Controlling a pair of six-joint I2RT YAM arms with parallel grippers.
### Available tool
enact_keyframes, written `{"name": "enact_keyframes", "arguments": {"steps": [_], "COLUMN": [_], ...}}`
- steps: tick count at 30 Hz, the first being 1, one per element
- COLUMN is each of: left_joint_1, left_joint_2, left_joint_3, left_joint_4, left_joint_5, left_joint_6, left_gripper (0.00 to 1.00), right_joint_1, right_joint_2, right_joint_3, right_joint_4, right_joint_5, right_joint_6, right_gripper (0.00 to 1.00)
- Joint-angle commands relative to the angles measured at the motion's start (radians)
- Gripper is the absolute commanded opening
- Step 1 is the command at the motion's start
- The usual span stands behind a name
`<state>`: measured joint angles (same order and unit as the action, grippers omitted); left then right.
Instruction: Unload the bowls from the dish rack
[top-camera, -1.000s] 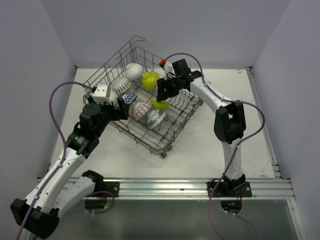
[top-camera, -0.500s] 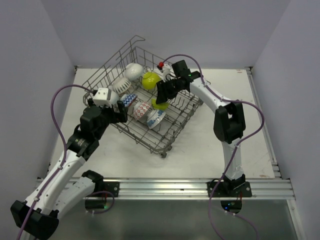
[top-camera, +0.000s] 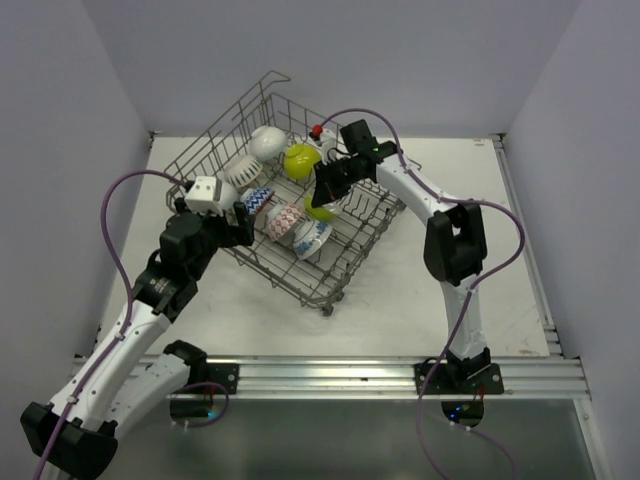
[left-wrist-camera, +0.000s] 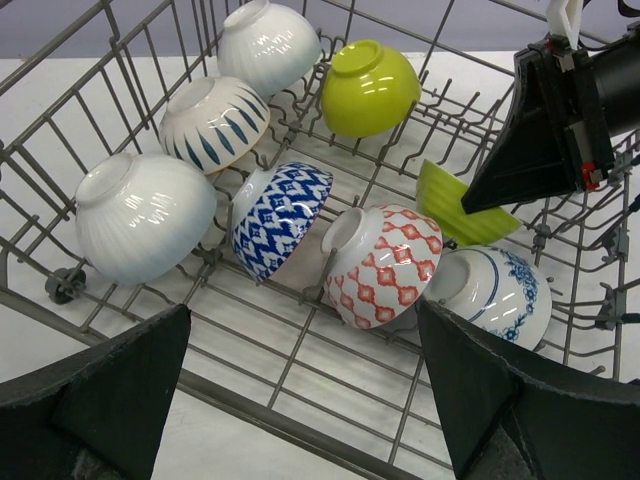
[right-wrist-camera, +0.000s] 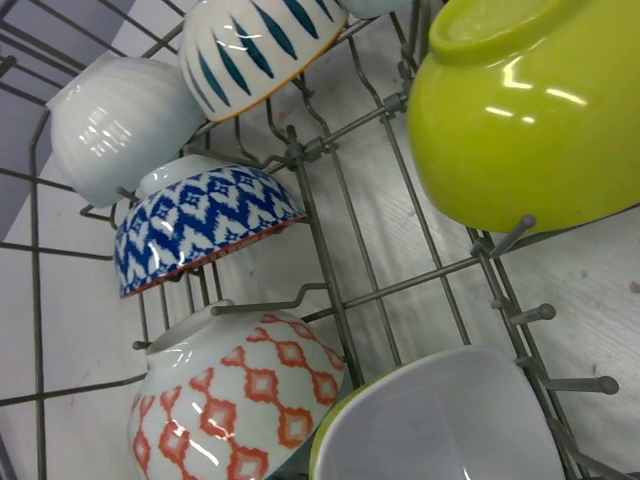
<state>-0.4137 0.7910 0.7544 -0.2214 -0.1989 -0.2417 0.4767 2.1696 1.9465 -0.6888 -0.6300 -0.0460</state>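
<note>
— White surface (top-camera: 450, 300) under grey walls (top-camera: 350, 60). Look at the big dish rack (top-camera: 358, 222) on it: full of bowls (left-wrist-camera: 385, 265), eight by count.
— Seen any change?
— Not much at the left end effector (top-camera: 240, 218). Spread wide, holding nothing, by the near rim.
— And at the right end effector (top-camera: 322, 188)?
— Crept a bit deeper into the rack, down to the tipped lime bowl (left-wrist-camera: 455, 205). Cannot tell whether spread or pressed together.
— So, probably going for that bowl first. Unloaded none so far.

bowls (left-wrist-camera: 280, 215) in dish rack (top-camera: 222, 130) | left pincer (top-camera: 242, 222) at near rim | right pincer (top-camera: 322, 190) inside rack
</note>
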Motion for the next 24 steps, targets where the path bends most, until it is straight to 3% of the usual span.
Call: {"name": "enact_keyframes", "arguments": {"steps": [1,9,19,24], "left_joint_1": [-0.002,-0.002,-0.002,-0.002], "left_joint_2": [-0.021,-0.019,-0.018,-0.015], "left_joint_3": [-0.009,-0.009,-0.01,-0.009], "left_joint_4": [0.002,-0.004,-0.01,-0.018], "left_joint_5": [-0.031,-0.034,-0.046,-0.089], "left_joint_6": [0.024,0.027,0.033,0.028], "left_gripper": [1.0,1.0,1.0,1.0], "right_joint_1": [-0.007,-0.007,-0.015,-0.059], "right_joint_2": [-0.005,-0.116,-0.309,-0.459], "right_joint_3": [0.087,0.161,0.057,0.051], "right_joint_4": [-0.083,-0.124,0.087,0.098], "right_joint_5": [-0.01,0.044,0.157,0.406], "right_joint_6": [-0.043,-0.039,0.166,0.227], "right_gripper": [0.02,0.0,0.0,0.0]}}
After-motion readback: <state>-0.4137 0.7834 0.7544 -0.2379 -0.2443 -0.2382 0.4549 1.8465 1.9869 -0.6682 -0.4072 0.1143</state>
